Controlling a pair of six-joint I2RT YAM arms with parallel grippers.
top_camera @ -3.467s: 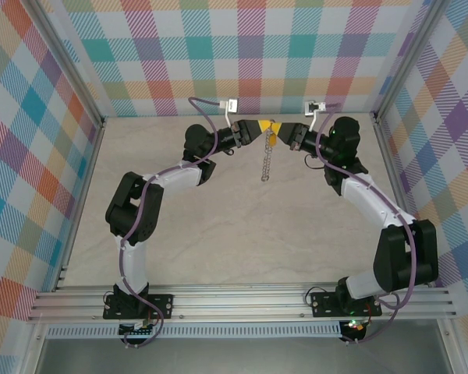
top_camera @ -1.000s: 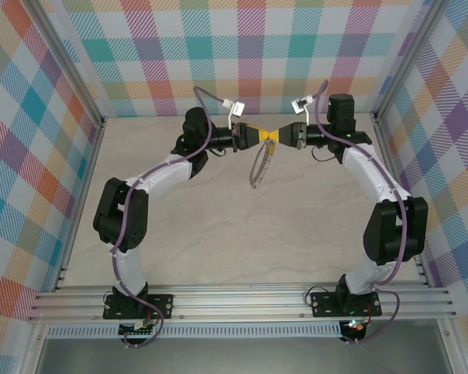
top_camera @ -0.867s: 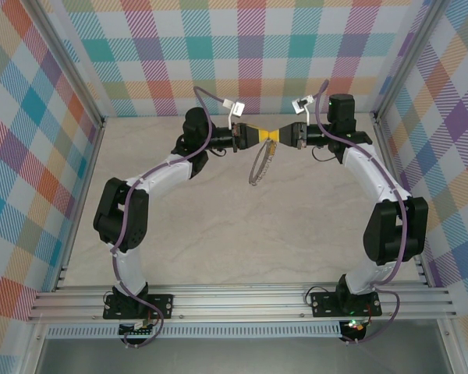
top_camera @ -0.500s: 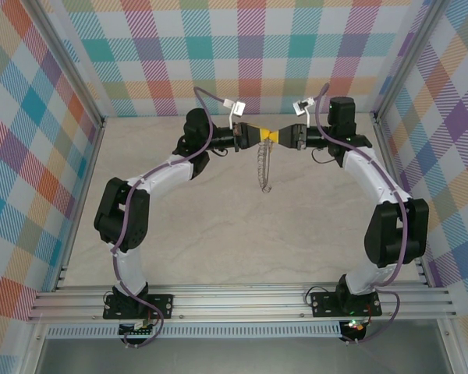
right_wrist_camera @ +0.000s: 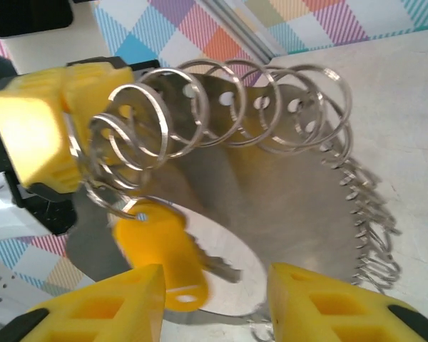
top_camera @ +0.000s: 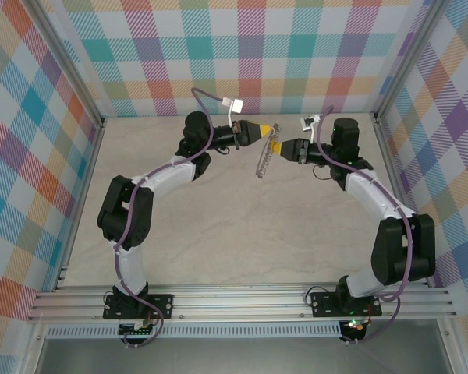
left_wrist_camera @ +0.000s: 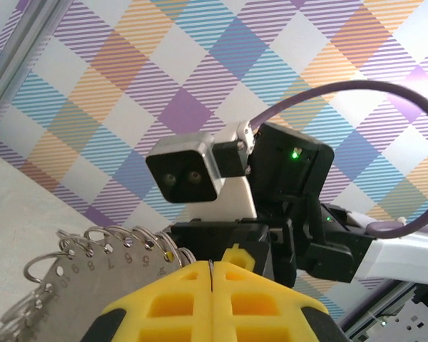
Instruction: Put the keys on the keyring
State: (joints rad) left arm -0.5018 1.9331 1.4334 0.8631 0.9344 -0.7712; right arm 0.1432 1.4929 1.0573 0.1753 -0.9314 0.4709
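Progress: looking nearly finished. Nearest, holding the right gripper (right_wrist_camera: pixel 215 279) with jaws parted, pinching nothing, one finger on each side of the key (right_wrist_camera: pixel 157 249). Just beyond, dangling that key by its yellow head from one small wire loop of the keyring (right_wrist_camera: pixel 271 192), so judging the threading done. Farther off, clamping the keyring's edge in the closed left gripper (right_wrist_camera: pixel 60 121), holding it up on edge. Probably needing only to back the right gripper away and set the keyring down.
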